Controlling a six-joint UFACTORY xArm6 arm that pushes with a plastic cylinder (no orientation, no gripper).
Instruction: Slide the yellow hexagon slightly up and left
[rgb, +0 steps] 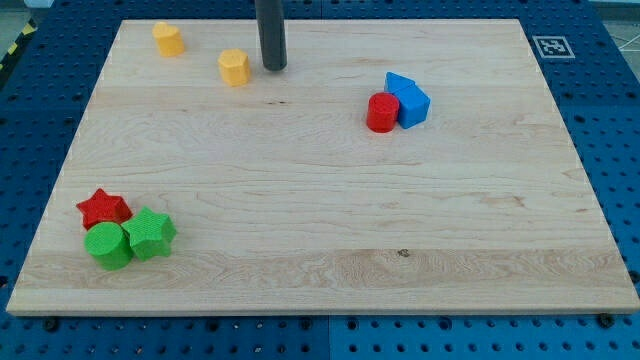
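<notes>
A yellow block (234, 67) that looks like a hexagon sits near the view's top, left of centre. A second yellow block (168, 38), whose shape I cannot make out surely, sits further up and left. My tip (273, 67) rests on the board just right of the nearer yellow block, with a small gap between them. The rod rises straight out of the view's top.
A red cylinder (381, 112) touches a blue block (408, 99) at the upper right. A red star (103, 208), a green cylinder (108, 245) and a green star (150, 232) cluster at the lower left. The wooden board (320, 290) lies on a blue pegboard.
</notes>
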